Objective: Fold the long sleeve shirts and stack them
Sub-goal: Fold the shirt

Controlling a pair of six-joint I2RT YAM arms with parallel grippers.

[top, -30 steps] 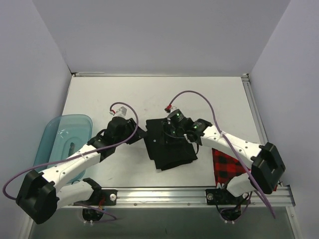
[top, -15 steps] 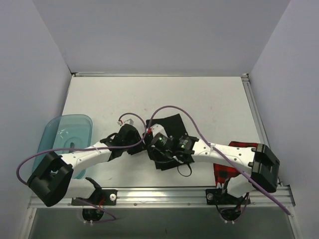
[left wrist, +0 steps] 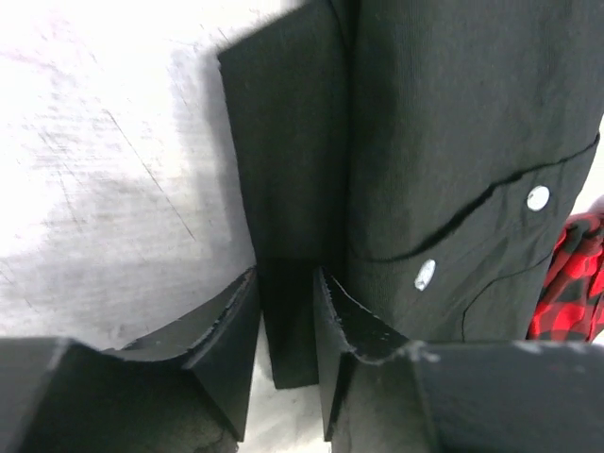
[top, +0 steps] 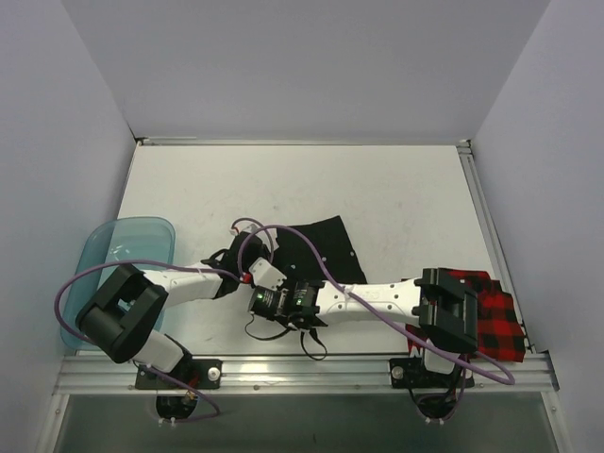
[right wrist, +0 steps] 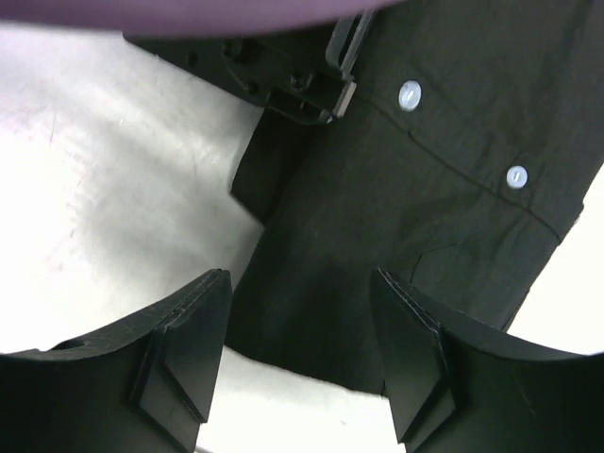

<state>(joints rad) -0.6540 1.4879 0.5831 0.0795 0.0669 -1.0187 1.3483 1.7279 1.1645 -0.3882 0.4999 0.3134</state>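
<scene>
The black shirt [top: 326, 247] lay flat on the table [top: 396, 189], about midway between the left and right edges and closer to the near edge than the far one. Its near left part was hidden under both arms. The left end effector [left wrist: 286, 276] was partly open over a narrow folded strip at the shirt's edge, with a finger [left wrist: 236, 330] on each side of the strip and bare table just beside it. In the left wrist view, two small white buttons [left wrist: 538, 197] showed along a seam on the wider body of the shirt, and a bit of red check cloth showed beyond it.

The right arm reached across from the right side. Its end effector [right wrist: 300, 280] hung over the same edge of the black shirt with its fingers [right wrist: 184, 349] wide apart and nothing gripped between them.

The red-and-black check shirt [top: 491, 316] lay bunched at the near right corner of the table, well apart from the black one and partly under the right arm. A translucent teal tub [top: 113, 247] sat at the left edge
</scene>
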